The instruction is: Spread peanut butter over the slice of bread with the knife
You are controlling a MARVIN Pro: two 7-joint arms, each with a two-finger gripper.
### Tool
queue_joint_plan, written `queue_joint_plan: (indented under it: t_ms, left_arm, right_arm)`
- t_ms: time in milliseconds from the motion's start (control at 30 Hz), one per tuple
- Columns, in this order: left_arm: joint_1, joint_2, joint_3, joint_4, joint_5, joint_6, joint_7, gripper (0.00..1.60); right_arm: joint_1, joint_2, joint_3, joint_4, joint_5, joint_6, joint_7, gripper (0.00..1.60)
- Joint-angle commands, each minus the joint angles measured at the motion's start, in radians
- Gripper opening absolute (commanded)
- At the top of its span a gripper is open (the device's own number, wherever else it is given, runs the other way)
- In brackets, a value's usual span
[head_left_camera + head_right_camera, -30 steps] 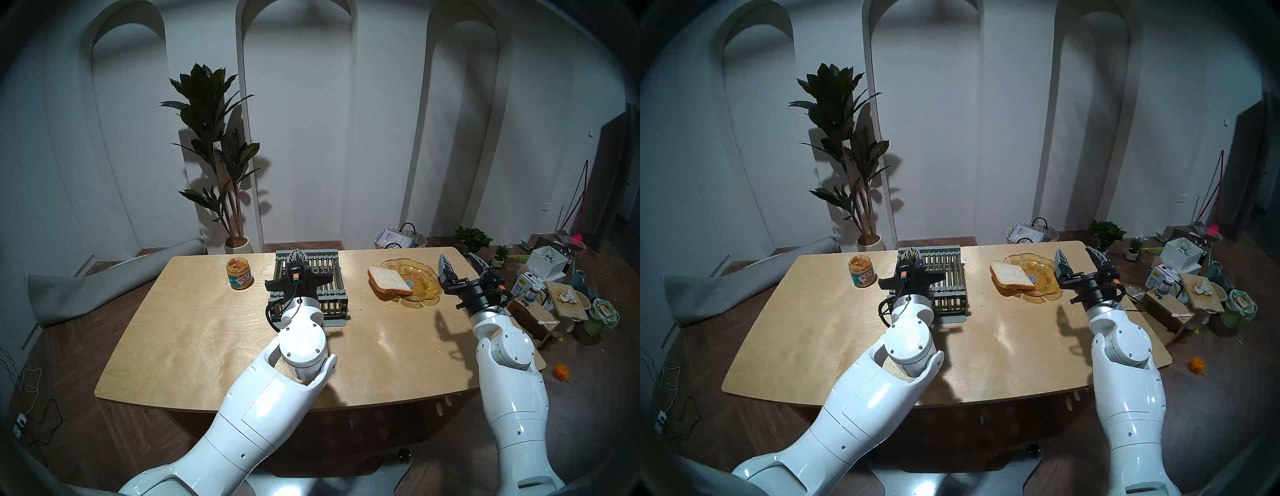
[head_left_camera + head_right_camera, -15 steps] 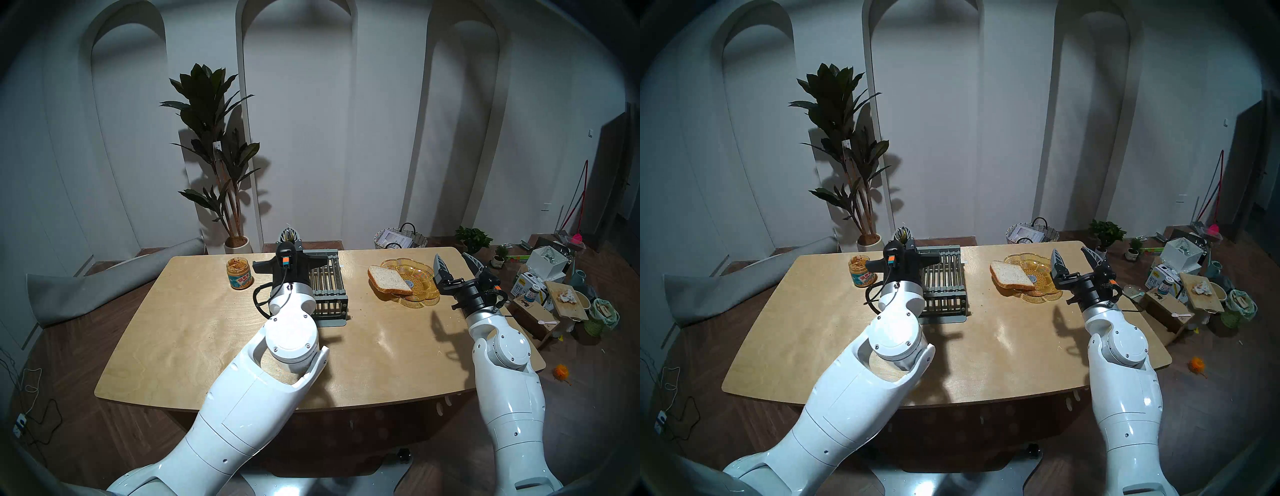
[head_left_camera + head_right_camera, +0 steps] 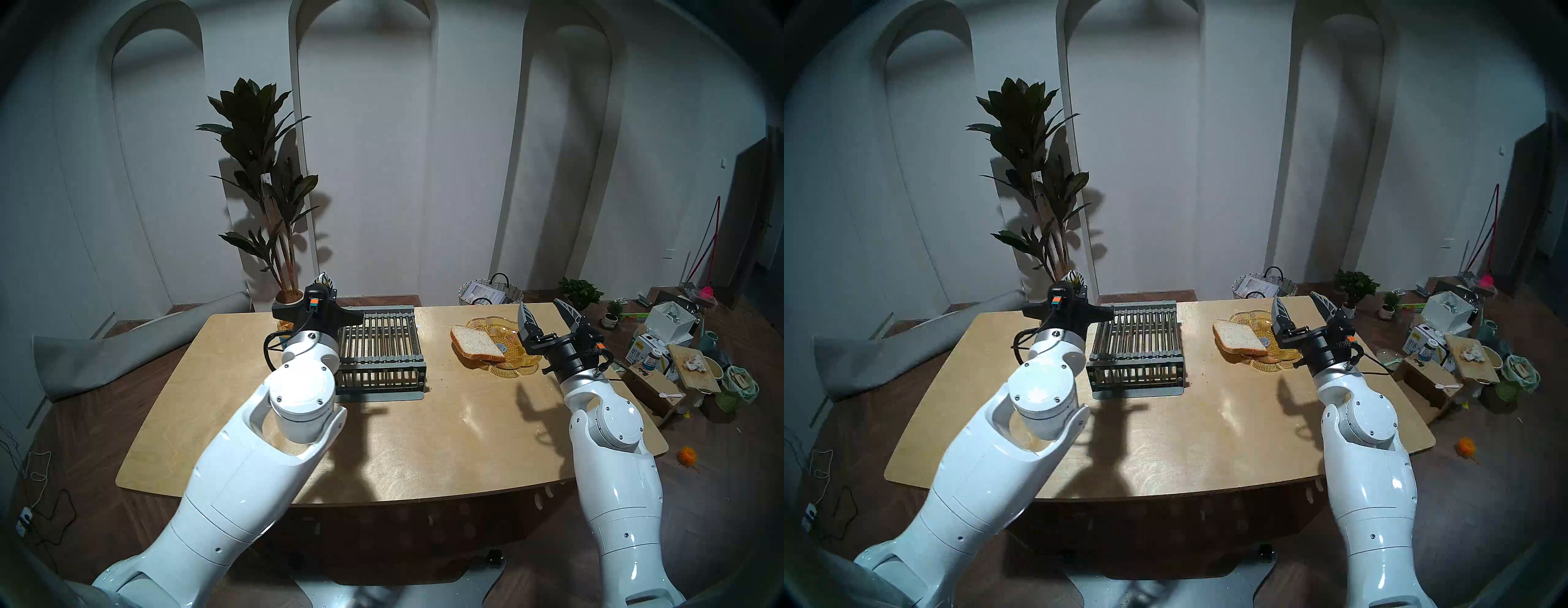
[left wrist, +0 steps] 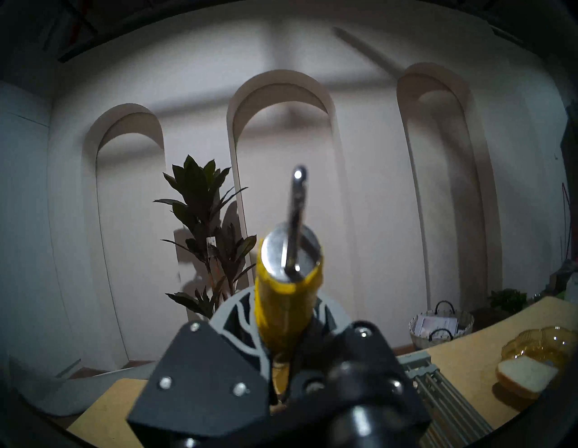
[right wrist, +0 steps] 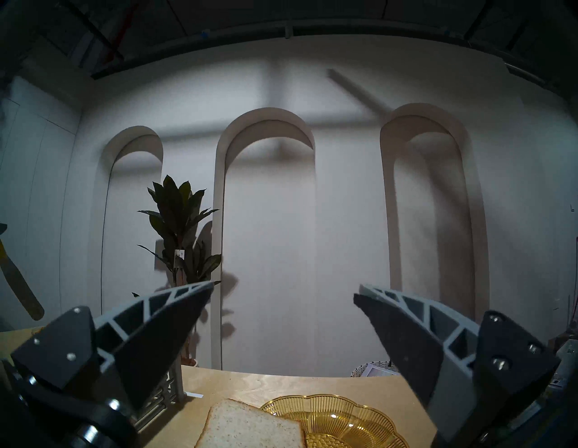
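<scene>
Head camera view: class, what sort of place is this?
Probably a staged test or demo room, not a real kitchen: a wooden table before an arched white wall, a potted plant, and boxes and clutter on the floor.

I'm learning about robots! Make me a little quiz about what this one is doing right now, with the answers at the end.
1. True or false: the left gripper is shut on the knife.
2. How does the slice of bread lie? A) standing on its edge. B) partly on the amber glass dish, sticking out over its rim. C) folded in half.
3. Fill in the missing word: the right gripper holds nothing, and its jaws stand ___.

Key: 1 true; 2 B; 3 open.
</scene>
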Motion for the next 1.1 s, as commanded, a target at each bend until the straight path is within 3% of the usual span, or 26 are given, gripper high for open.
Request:
queue_joint_plan:
  t_ms: [0,233,867,1067]
  left_arm:
    - [-0.058,0.085,-0.066,0.009,-0.05,0.023,-0.107,0.0]
    - [-0.123,0.139,-0.078,0.096,-0.054,0.031,-0.217,0.0]
    - [-0.215,0.179,-0.124,0.222,-0.113,-0.009,-0.386,0.0]
    - [-0.231,0.19,-0.113,0.273,-0.119,-0.006,-0.435,0.0]
  right_arm:
    - [-0.015,-0.014,-0.008,-0.056,-0.014,0.008,-0.019,1.6]
    - [-0.023,-0.022,-0.023,-0.071,-0.033,0.011,-0.038,1.6]
    - [-0.019,-0.049,-0.066,-0.092,-0.084,0.018,-0.097,1.6]
    - [-0.019,-0.059,-0.085,-0.097,-0.101,0.022,-0.115,1.6]
